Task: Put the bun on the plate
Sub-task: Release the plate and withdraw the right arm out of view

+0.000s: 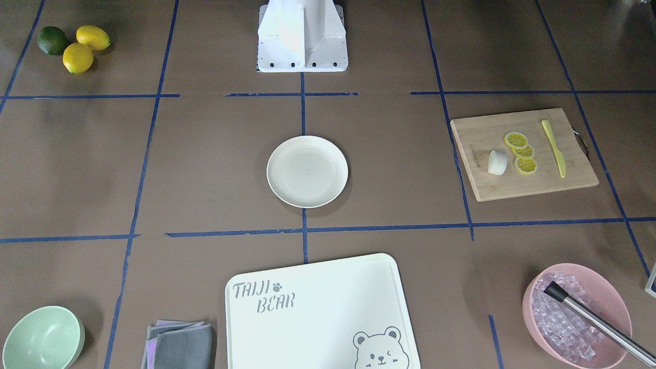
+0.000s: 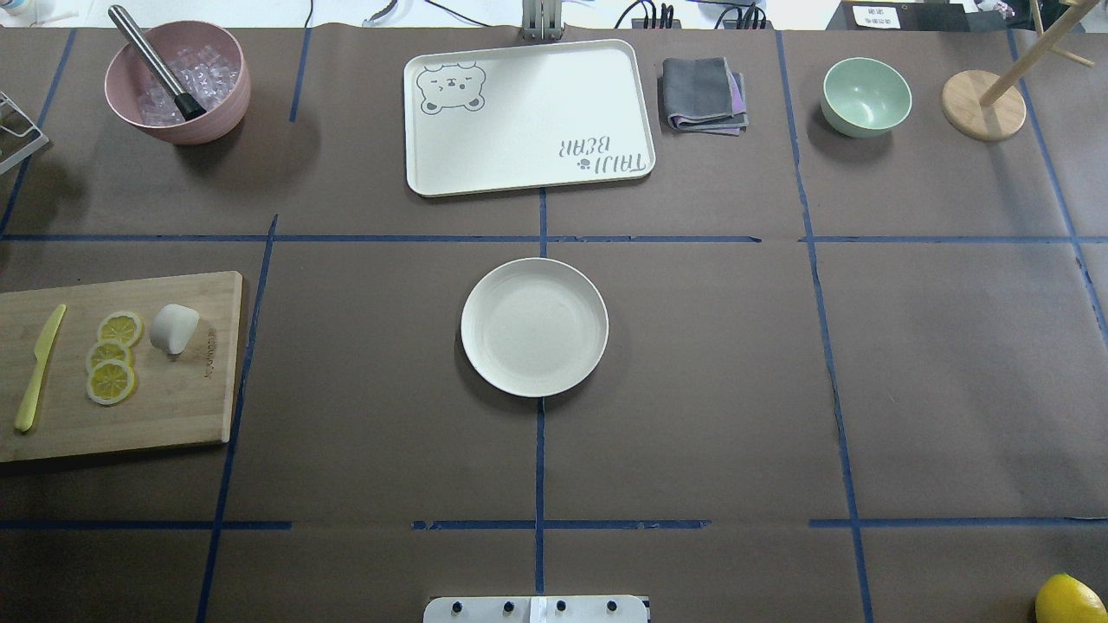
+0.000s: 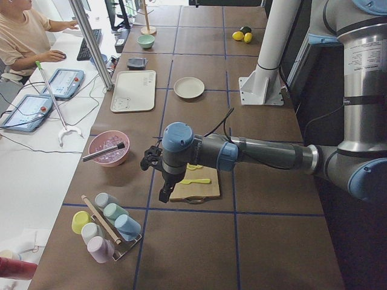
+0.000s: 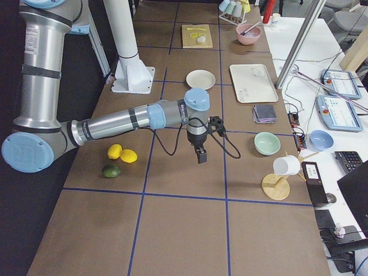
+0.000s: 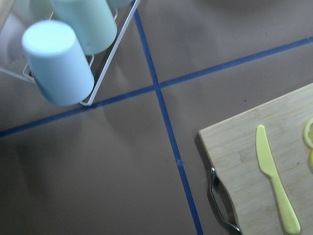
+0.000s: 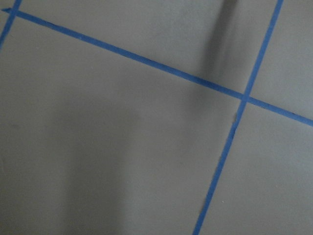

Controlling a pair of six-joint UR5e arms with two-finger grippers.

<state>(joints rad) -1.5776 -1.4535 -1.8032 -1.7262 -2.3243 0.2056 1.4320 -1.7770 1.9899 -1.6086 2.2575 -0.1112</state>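
Note:
The white bun [image 1: 497, 163] [image 2: 173, 327] lies on a wooden cutting board [image 2: 173, 407] at the table's left end, beside three lemon slices [image 2: 111, 355]. The cream plate [image 1: 307, 171] [image 2: 534, 327] sits bare at the table's centre, far from the bun. My left gripper [image 3: 164, 194] hangs above the outer end of the board, pointing down, and shows only in the exterior left view, and it is open. My right gripper [image 4: 201, 157] hangs over bare table at the right end, and it is open too. The arm hides the bun in the exterior left view.
A yellow knife [image 5: 276, 183] lies on the board. A cup rack [image 5: 73, 54] stands beyond the board's end. A pink bowl of ice [image 2: 177, 82], the bear-printed board [image 2: 528, 117], a grey cloth [image 2: 703, 93] and a mint bowl [image 2: 866, 95] line the far side.

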